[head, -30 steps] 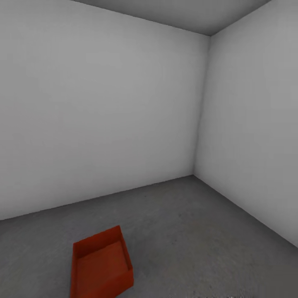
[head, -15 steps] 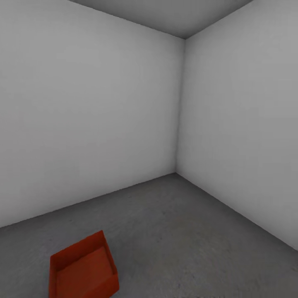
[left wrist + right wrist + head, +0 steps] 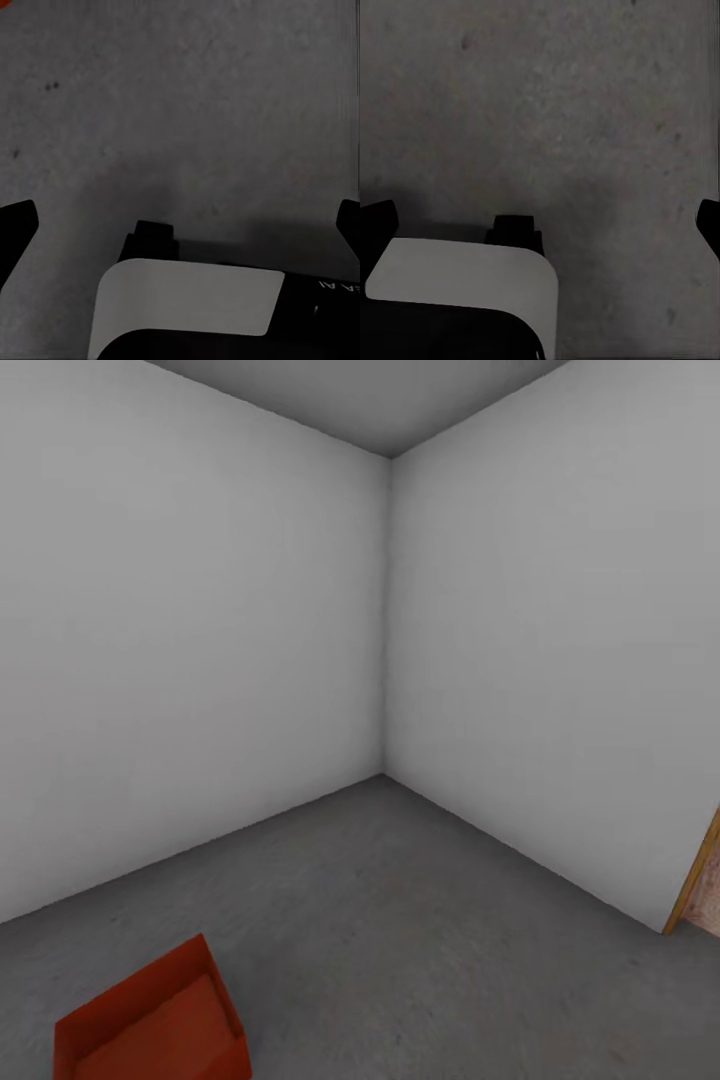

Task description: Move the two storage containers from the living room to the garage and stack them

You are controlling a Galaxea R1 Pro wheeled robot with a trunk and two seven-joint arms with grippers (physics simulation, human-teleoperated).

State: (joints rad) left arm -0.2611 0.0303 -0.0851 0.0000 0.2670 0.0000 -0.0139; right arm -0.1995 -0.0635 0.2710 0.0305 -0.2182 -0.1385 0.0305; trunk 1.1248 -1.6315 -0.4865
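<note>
One red-orange storage container (image 3: 150,1025) sits lidless and empty on the dark grey concrete floor (image 3: 400,920) of the garage, at the lower left of the head view and partly cut off by the picture's edge. My left gripper (image 3: 184,225) hangs open over bare concrete, its dark fingertips (image 3: 15,225) wide apart with nothing between them. My right gripper (image 3: 544,221) is open in the same way above the floor. The living room is out of view.
Two plain pale grey walls meet in a corner (image 3: 386,660) ahead. A wooden door frame (image 3: 695,880) shows at the right edge, with pinkish flooring beyond it. White and black parts of my own body (image 3: 187,307) sit below both wrist cameras.
The head view has swung to the right: the corner and the container have slid left in the picture, and the door frame has come in at the right. The container itself has not moved.
</note>
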